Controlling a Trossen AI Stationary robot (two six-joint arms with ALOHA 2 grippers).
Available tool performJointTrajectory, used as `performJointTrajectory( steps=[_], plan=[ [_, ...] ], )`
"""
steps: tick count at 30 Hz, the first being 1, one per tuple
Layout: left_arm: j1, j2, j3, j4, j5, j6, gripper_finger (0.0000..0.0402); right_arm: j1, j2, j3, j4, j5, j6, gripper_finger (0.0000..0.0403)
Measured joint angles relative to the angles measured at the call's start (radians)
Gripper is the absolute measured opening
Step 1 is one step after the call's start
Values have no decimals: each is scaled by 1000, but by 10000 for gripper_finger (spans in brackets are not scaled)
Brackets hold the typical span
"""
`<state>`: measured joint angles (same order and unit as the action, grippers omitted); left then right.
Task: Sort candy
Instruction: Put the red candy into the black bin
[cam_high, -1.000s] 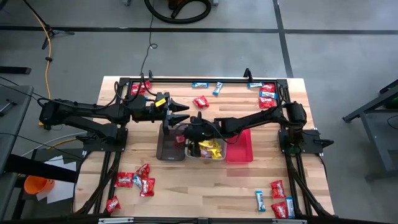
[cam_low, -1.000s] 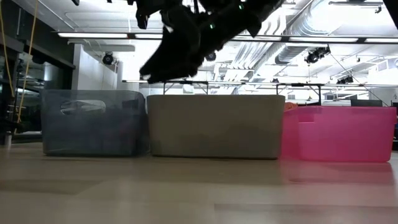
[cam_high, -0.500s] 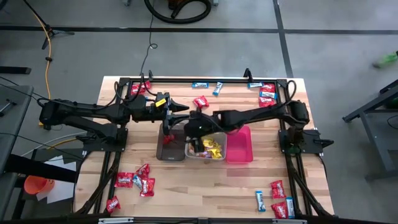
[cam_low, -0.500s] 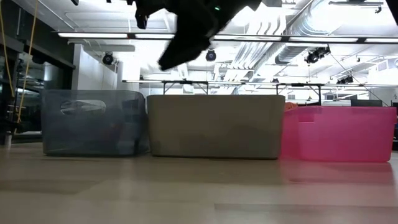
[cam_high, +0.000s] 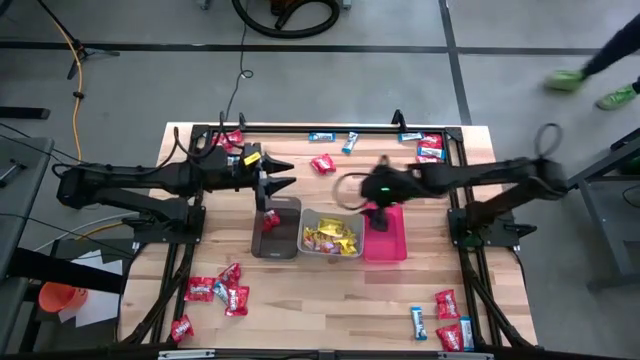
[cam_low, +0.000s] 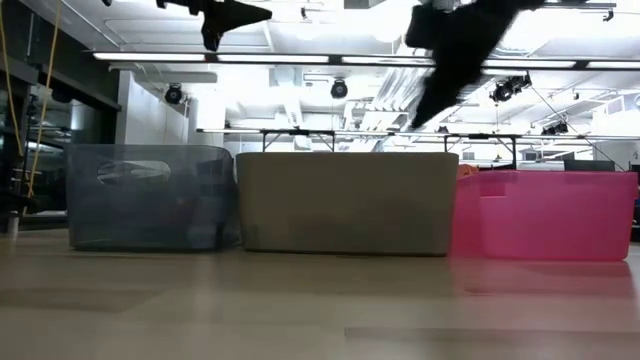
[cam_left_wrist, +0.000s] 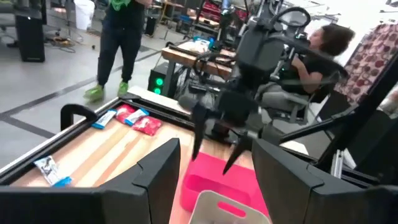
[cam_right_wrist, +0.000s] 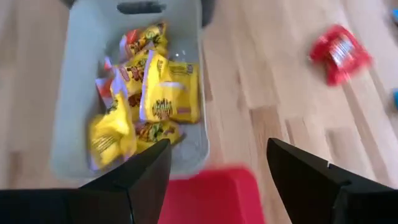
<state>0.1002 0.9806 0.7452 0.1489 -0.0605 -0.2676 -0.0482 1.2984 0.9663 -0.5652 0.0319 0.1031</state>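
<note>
Since the earlier frames the right claw has been swung from above the grey bin to above the pink bin's far rim, and the left claw has been drawn slightly back. Both claws are held well open and nothing is gripped by either. The right claw is seen high above the bins in the low view, with clear air beneath it. The left claw is held over the far end of the brown bin.

Bare boards are left between the bins and the near counter edge; the black frame rails run along both sides.

Yellow packets are piled in the grey bin, lying at mixed angles. One red packet lies alone beyond the bins. More red packets are scattered at the near left, and red packets with slim blue bars at the near right, the bars pointing roughly front to back. Further candy lies at the far right corner. A person is seen standing beyond the counter.
</note>
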Motion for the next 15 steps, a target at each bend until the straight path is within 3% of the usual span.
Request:
performJointTrajectory(
  steps=[4,8,11,15],
  plan=[
    [0,1,0,5,1,7,188,26,-222,-164,143,72,201,261],
    [0,1,0,8,18,35,188,42,-369,-313,468,152,367,261],
    [0,15,0,13,28,36,188,43,-392,-389,710,177,413,261],
    [-11,60,0,14,31,37,188,43,-353,-394,809,176,362,261]
  ],
)
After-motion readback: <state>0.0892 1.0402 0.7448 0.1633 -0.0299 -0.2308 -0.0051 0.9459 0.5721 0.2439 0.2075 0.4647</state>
